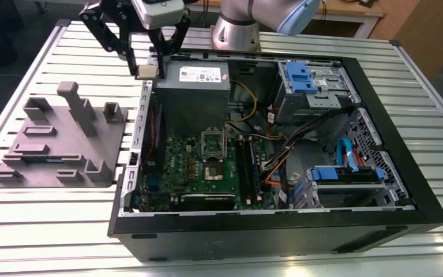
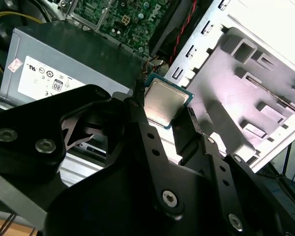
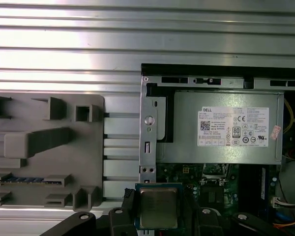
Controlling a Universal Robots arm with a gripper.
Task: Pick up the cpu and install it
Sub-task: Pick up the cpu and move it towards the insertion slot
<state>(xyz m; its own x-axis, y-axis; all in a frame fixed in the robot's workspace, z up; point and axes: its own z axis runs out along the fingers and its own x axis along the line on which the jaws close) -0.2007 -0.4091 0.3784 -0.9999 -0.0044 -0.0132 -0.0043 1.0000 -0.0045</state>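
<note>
While the gripper point(image 1: 147, 64) is hovering at the 11 o'clock corner of the open case point(image 1: 283, 228) in the exterior view, we are noting its jaws clamping the cpu point(image 1: 147, 71) by two opposite edges, metal top up. The grey power supply point(image 1: 194, 81) is sitting near it at 3 o'clock. The motherboard socket point(image 1: 212, 151) is lying well apart toward 5 o'clock, and the grey fixture tray point(image 1: 52, 144) toward 8 o'clock.

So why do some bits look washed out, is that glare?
Yes: in the second wrist view the grey holder tray is bleached near white and the cpu shines; in the first wrist view the table slats glare in bright bands; the exterior view is evenly lit, only the computer case interior dim.
</note>
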